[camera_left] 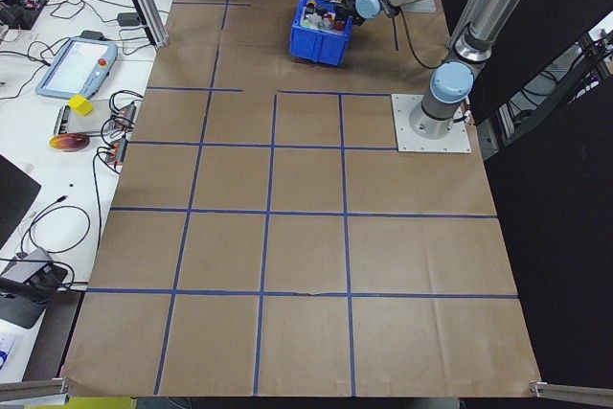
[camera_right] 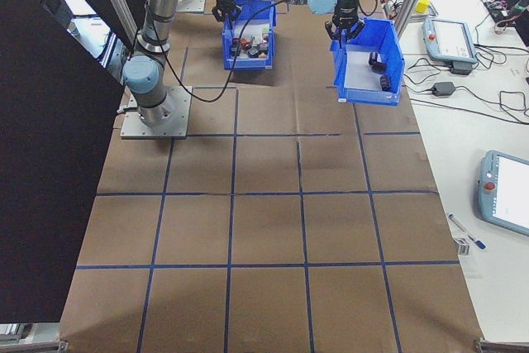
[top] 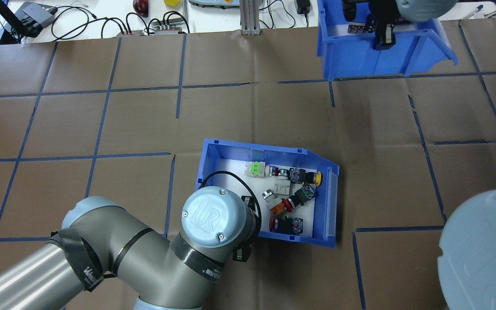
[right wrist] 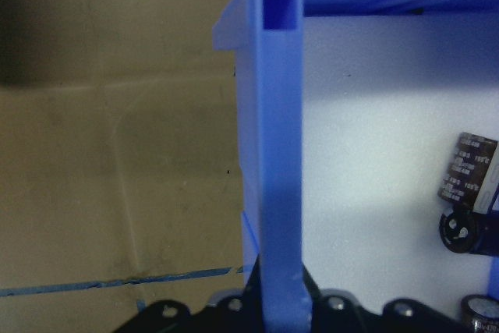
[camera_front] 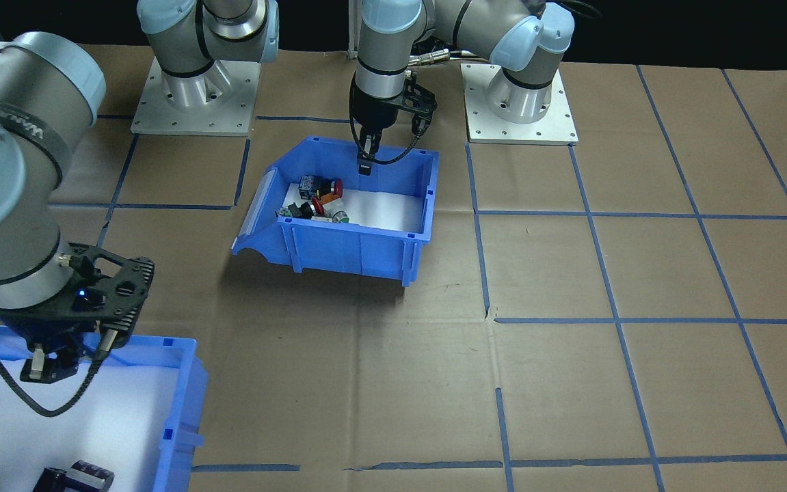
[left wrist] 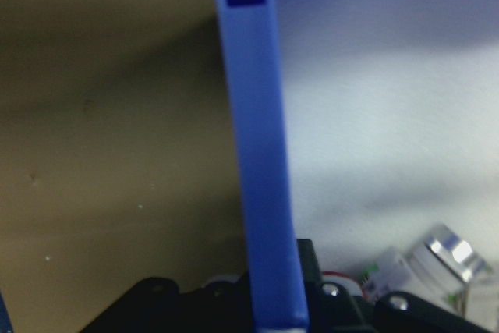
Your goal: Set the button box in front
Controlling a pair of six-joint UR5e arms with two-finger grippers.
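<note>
Left arm reaches out from its base, elbow bent, wrist pointing straight down over the button box [camera_front: 366, 239]. Left gripper [camera_front: 368, 156] sits at the box's rear wall, on the robot's side; wrist view shows that wall running between the fingers, one inside the box, one outside. Jaws closed onto the wall.

Right arm stretched far across the table from the button box, wrist also pointing down. Right gripper [camera_front: 48, 365] straddles the wall of the second blue bin [camera_front: 181, 396], well apart from the button box; wall passes between its fingers, jaws clamped on it.
</note>
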